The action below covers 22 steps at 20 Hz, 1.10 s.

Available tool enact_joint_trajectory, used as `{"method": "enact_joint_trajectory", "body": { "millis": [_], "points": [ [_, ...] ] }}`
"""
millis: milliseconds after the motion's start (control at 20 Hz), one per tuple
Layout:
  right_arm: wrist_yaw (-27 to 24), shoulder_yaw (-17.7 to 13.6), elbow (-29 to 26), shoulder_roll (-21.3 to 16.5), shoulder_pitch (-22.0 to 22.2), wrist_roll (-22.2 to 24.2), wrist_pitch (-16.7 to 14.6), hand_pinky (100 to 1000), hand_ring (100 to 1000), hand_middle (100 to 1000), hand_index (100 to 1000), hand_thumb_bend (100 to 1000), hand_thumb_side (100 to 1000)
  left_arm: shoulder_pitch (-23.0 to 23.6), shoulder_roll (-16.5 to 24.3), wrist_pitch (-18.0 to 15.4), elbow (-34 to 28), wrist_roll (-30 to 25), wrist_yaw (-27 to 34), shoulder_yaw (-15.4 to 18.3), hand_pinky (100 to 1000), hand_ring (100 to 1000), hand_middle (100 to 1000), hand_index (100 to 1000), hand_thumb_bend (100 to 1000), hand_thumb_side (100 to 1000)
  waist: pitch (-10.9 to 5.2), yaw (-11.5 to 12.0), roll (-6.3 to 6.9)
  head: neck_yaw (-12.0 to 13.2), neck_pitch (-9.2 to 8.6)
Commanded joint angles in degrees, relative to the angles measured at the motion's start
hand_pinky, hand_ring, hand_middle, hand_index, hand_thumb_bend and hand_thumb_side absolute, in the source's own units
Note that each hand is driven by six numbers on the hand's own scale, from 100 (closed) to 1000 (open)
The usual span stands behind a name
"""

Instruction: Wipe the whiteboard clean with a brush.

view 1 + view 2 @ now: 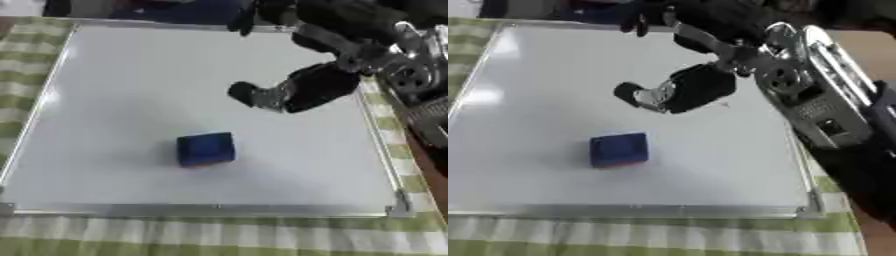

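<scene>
Right, here is the whiteboard point(131, 100) lying flat on a green-and-white checked cloth point(219, 235), its metal frame running round all four sides; the white surface looks bare apart from a soft glare near the left edge, and I can make out no marks on it; sitting on it, a little below and left of the middle, is the brush point(206, 148), a small dark blue block with a thin paler strip along its bottom edge; it rests flat on the board, alone, nothing touching it; above it and to the right hangs the right hand point(302, 90), black with silver parts, coming in from the upper right on a heavy silver-jointed arm; the hand hovers over the board's right half, apart from the brush, holding nothing; its thumb point(243, 93) sticks out to the left towards the board's middle, and more dark fingers point(645, 15) reach up towards the far frame; they look uncurled and spread rather than closed, though the blur makes that hard to pin down; whether any part of the hand touches the board I cannot tell.
</scene>
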Motion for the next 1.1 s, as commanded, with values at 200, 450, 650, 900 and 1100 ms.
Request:
{"method": "enact_joint_trajectory", "body": {
  "millis": [200, 450, 650, 900, 1100],
  "points": [
    [-0.9, 2.06, -0.8, 1.26, -0.56, 4.46, 1.2, 838, 870, 736, 914, 378, 638, -0.39, 1.6, 0.15, -1.07, -0.1, 0.14, 0.02, 735, 879, 877, 925, 459, 1000, -0.64, 0.13, -0.05, 0.05, 0.35],
    [0.62, 4.26, -0.8, 1.44, -0.59, 8.67, 1.5, 846, 881, 752, 919, 395, 542, -0.7, 1.73, 0.17, -1.07, -0.13, 0.26, -0.14, 734, 878, 875, 922, 450, 1000, -0.42, 0.12, -0.45, 0.0, 0.26],
    [2.05, 5.64, -0.8, 1.73, -0.56, 11.5, 1.25, 848, 886, 761, 925, 380, 512, -1.06, 1.7, 0.21, -1.07, -0.38, 0.41, -0.39, 733, 878, 875, 920, 445, 1000, -0.27, 0.37, -0.65, -0.25, 0.33],
    [2.73, 6.76, -0.8, 2.06, 0.11, 14.23, 2.08, 848, 887, 764, 924, 398, 503, -1.27, 1.64, 0.17, -1.07, -0.44, 0.46, -0.42, 733, 878, 875, 920, 440, 1000, 0.0, 0.82, -0.75, -0.97, 0.57],
    [3.83, 6.9, -0.8, 2.62, 0.52, 14.5, 2.5, 846, 885, 761, 922, 399, 515, -1.34, 1.43, 0.21, -1.07, -0.47, 0.52, -0.44, 733, 879, 875, 920, 436, 1000, 0.23, 0.91, -0.83, -2.55, 0.56]
  ]
}}
